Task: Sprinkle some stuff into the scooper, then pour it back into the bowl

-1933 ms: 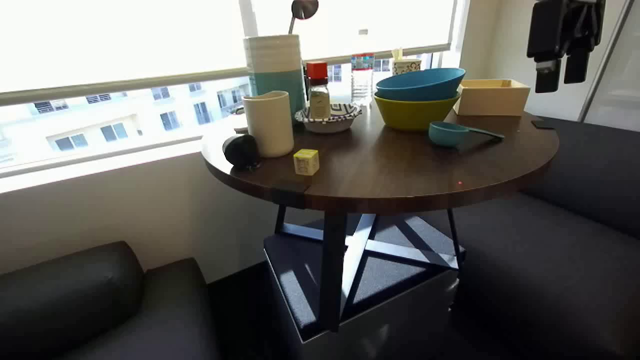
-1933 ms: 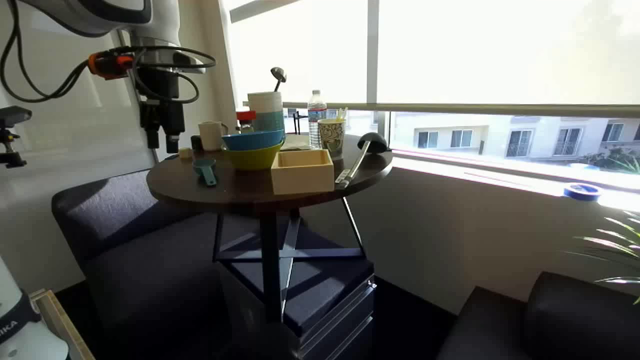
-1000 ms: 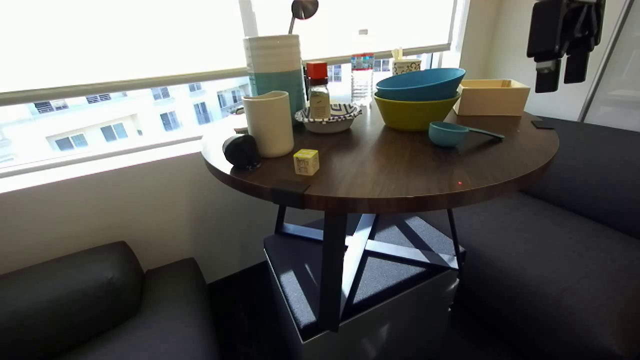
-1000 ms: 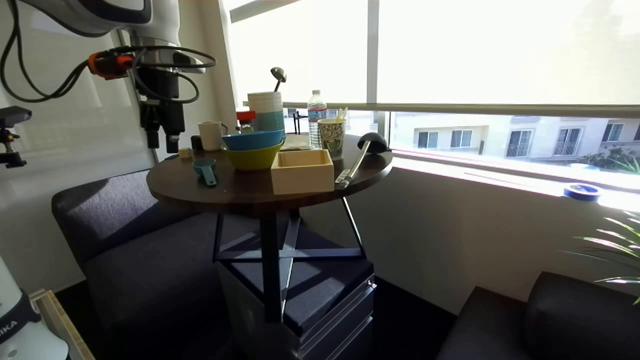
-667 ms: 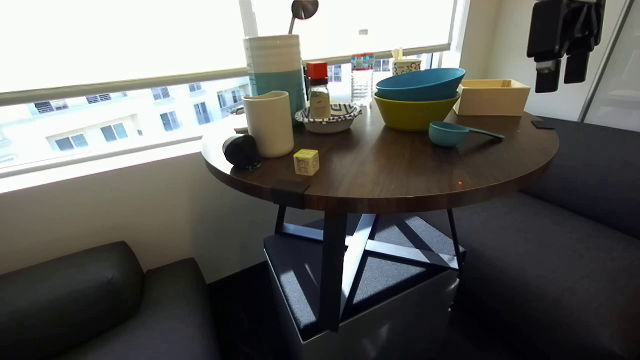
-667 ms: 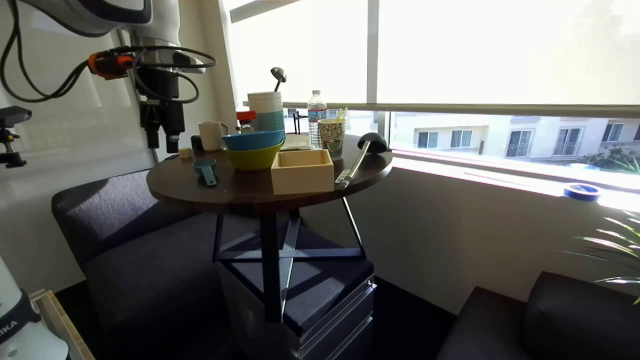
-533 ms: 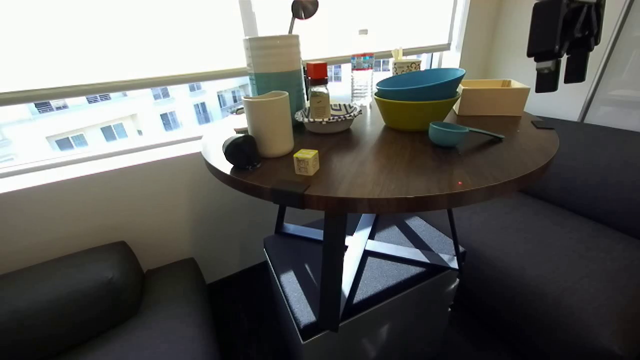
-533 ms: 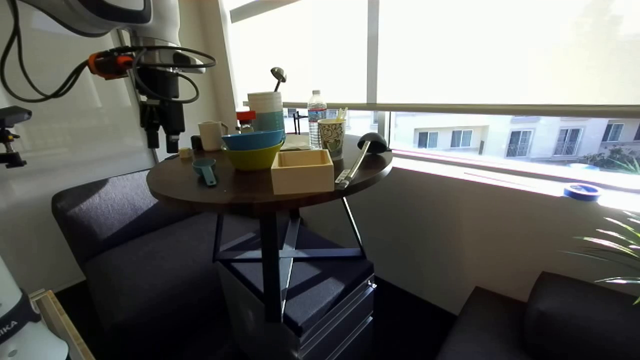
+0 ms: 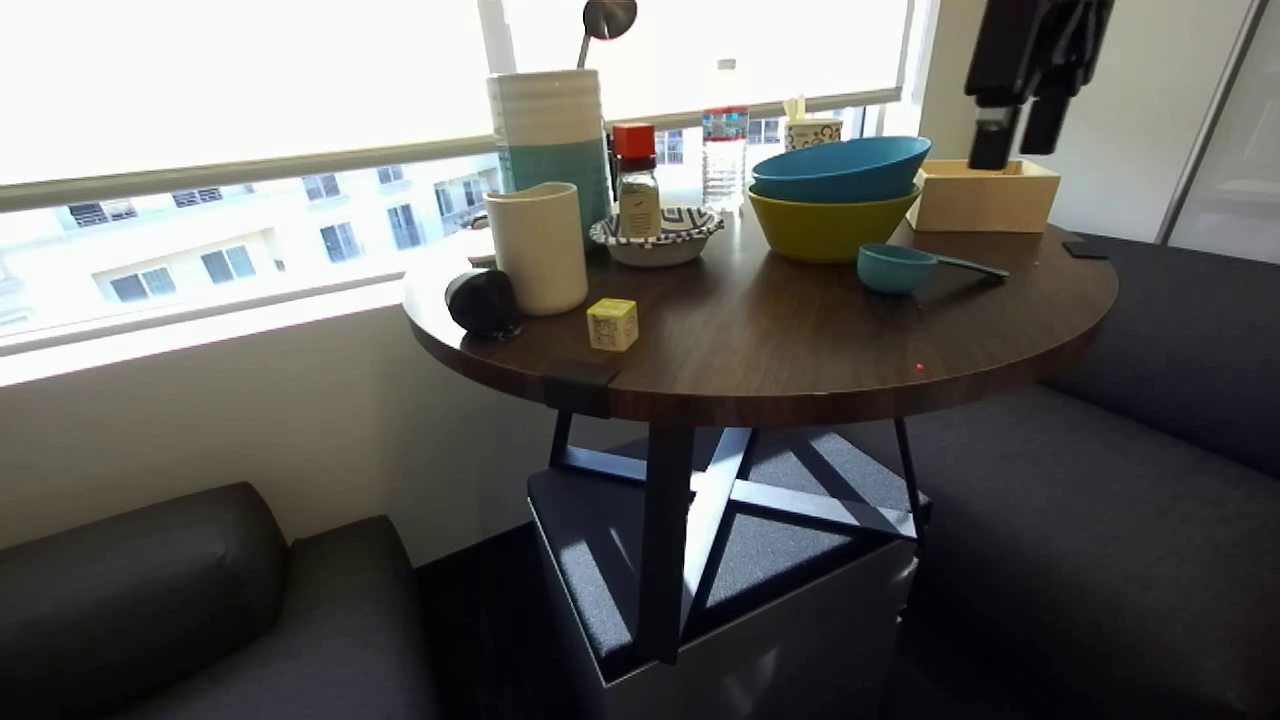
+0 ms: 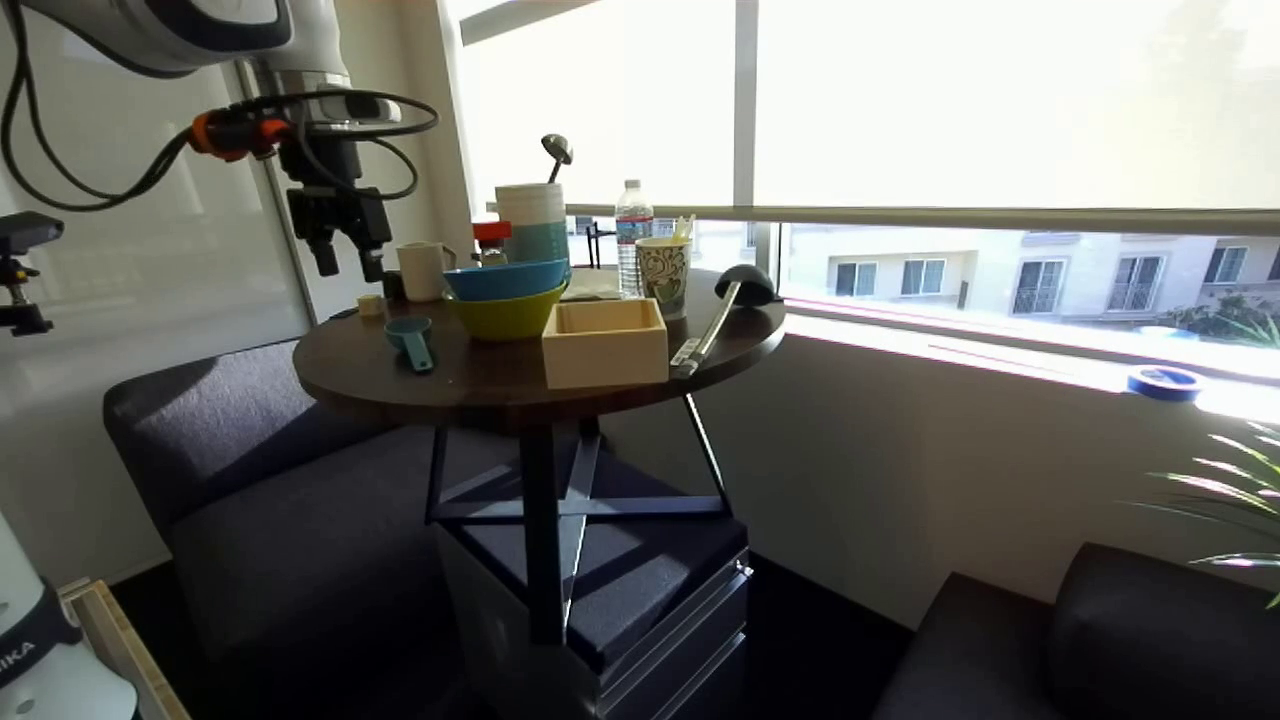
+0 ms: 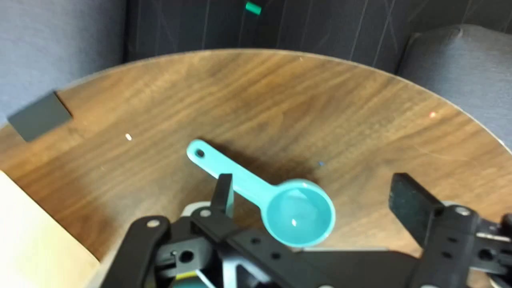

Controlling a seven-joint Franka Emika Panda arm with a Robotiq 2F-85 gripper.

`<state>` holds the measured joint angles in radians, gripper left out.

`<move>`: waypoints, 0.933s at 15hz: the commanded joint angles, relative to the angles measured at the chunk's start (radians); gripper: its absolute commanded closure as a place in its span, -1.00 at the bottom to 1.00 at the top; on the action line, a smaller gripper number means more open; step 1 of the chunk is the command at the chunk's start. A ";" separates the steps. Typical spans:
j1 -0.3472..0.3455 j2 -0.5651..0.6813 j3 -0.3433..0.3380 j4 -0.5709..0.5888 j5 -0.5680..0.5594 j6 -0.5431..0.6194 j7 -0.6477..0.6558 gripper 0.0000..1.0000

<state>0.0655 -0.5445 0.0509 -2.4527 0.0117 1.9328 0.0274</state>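
Your hand point(image 10: 349, 266) has just swung inward and tilted; fingers wide apart, nothing held. Scooper point(image 11: 300, 218) unmoved, lying on table point(image 9: 760, 335) near bowl point(image 9: 830, 232). Likely your approach beginning: sprinkling, pouring both ahead.

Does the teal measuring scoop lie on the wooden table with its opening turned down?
No, the wrist view looks down into the teal measuring scoop, which lies opening up on the wooden table.
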 commanded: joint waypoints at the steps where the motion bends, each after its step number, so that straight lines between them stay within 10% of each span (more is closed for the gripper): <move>1: 0.058 0.101 0.067 0.071 0.010 0.159 -0.001 -1.00; 14: 0.064 0.103 0.078 0.063 -0.003 0.203 0.006 -1.00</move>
<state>0.1302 -0.4418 0.1280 -2.3925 0.0083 2.1384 0.0337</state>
